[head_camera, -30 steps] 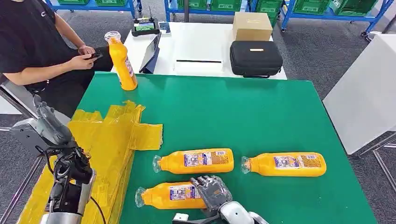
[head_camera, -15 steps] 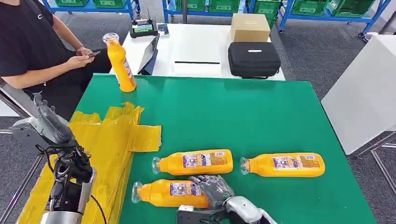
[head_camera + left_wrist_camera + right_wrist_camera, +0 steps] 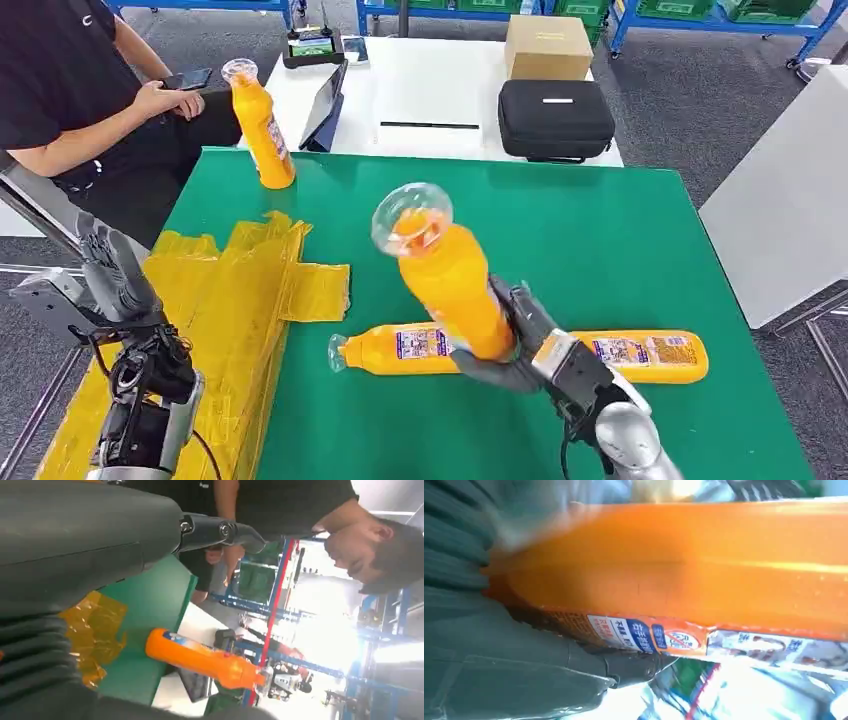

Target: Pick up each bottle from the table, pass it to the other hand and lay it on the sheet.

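Bottle (image 3: 455,285), lifted cap-up at lower centre of the head view, sat clamped in the right hand (image 3: 530,345): pick-up looked done, hand-over pending. Left hand (image 3: 115,275), lower left beside the yellow sheet (image 3: 235,300), was empty with fingers apart; it would need to meet the bottle. Two bottles (image 3: 415,347) (image 3: 640,352) lay on the green table (image 3: 600,230); another (image 3: 262,130) stood upper left.

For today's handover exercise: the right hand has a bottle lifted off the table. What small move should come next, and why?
Probably carry the lifted bottle leftward toward the left hand, since the right hand grips it above the table while the left hand, beside the yellow sheet, holds nothing.
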Tool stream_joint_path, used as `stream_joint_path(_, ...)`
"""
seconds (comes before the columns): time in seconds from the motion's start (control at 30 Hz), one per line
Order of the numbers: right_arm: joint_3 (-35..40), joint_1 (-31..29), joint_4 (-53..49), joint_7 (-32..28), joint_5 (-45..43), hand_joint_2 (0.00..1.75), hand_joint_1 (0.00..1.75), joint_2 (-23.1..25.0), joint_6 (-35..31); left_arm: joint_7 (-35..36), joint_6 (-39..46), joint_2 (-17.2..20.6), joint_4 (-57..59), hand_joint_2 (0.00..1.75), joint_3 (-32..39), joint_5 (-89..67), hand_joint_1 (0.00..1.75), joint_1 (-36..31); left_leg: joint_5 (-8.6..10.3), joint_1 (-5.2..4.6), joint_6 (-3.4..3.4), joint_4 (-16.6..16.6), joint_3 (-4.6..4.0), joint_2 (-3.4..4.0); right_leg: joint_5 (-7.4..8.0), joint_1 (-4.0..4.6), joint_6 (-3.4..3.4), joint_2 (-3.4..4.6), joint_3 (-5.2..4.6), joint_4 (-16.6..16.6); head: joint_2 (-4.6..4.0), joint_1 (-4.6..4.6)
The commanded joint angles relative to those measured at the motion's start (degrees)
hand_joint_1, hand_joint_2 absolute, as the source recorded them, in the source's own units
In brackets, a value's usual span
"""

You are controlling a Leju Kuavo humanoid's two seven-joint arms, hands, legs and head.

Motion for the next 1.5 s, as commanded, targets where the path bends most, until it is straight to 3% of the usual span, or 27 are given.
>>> stream_joint_path(0.03,-8.00,-13.17,9.07,2.47,15.58,1.75,1.75,7.66,-11.96,9.12,-13.27,-2.81,-5.66,1.75,-6.77,9.42,0.00,0.37,-0.02,0.01,-0.09,0.09,-0.11,0.10,0.02,0.00,0.00,0.04,-0.13,0.07,0.00,0.02)
stream_joint_path(0.1,-6.26,-17.27,16.52,1.82,25.08,1.75,1.75,8.30,-20.46,10.94,-17.63,-3.62,-4.45,1.75,-9.15,13.10,0.00,-0.55,-0.01,0.00,-0.09,0.04,-0.03,0.14,0.04,0.00,0.01,0.07,-0.05,0.01,0.00,0.02)
stream_joint_path(0.17,-3.10,-22.79,26.54,2.43,30.17,1.75,1.75,9.43,-24.09,12.23,-20.75,-3.82,-1.20,1.75,-11.78,16.30,0.00,-3.40,0.03,0.02,-0.16,0.04,-0.06,0.13,0.08,0.02,0.00,0.01,-0.05,-0.01,0.00,0.02)
stream_joint_path(0.3,1.29,-28.24,37.51,2.00,36.32,1.75,1.75,13.36,-31.38,11.83,-21.08,-4.22,1.11,1.75,-14.01,18.12,0.00,-6.24,0.06,-0.02,-0.08,0.04,-0.06,0.19,0.10,0.01,-0.01,0.11,-0.06,0.03,0.00,0.04)
stream_joint_path(0.57,1.77,-28.14,38.20,2.01,34.86,1.75,1.75,14.13,-31.21,11.37,-20.09,-4.15,0.52,1.75,-14.64,17.73,0.00,-6.12,0.04,0.02,-0.07,0.02,-0.03,-0.06,0.01,0.02,0.05,-0.14,-0.02,0.04,0.00,0.00)
stream_joint_path(0.73,6.85,-33.64,48.63,3.50,39.00,1.75,1.75,20.13,-30.70,10.00,-16.88,-4.78,-0.10,1.75,-15.81,15.93,0.00,-7.80,0.03,0.01,-0.05,0.09,-0.34,0.19,0.06,-0.01,0.06,0.10,-0.37,0.19,0.00,0.02)
stream_joint_path(0.83,7.07,-33.62,48.80,3.74,39.22,1.75,1.75,20.56,-31.03,10.01,-16.85,-4.73,-0.18,1.75,-15.79,15.92,0.00,-7.81,0.06,0.01,-0.05,0.03,-0.33,0.08,0.05,0.00,0.05,-0.01,-0.35,0.13,0.00,0.02)
stream_joint_path(1.03,15.28,-33.81,52.42,5.90,45.77,1.75,1.75,24.42,-30.34,9.83,-16.25,-4.91,-1.29,1.75,-15.33,15.65,0.00,-7.92,0.05,0.04,-0.09,0.07,-0.36,0.02,0.02,0.04,0.04,-0.06,-0.35,0.15,0.00,0.04)
stream_joint_path(1.2,20.55,-34.83,56.42,10.12,52.51,1.75,1.75,26.91,-33.15,12.86,-18.86,-7.61,-1.18,1.75,-16.90,19.93,0.00,-7.79,0.10,0.04,-0.06,0.05,-0.45,-0.08,0.01,0.03,0.05,-0.20,-0.44,0.14,0.00,0.04)
stream_joint_path(1.5,33.81,-37.29,60.62,15.70,48.62,1.75,1.75,27.57,-34.45,15.40,-19.48,-9.14,0.90,1.75,-22.63,29.13,0.00,-9.52,0.17,-0.01,-0.09,0.02,-0.53,-0.19,0.01,0.00,0.06,-0.27,-0.48,0.10,0.00,0.02)
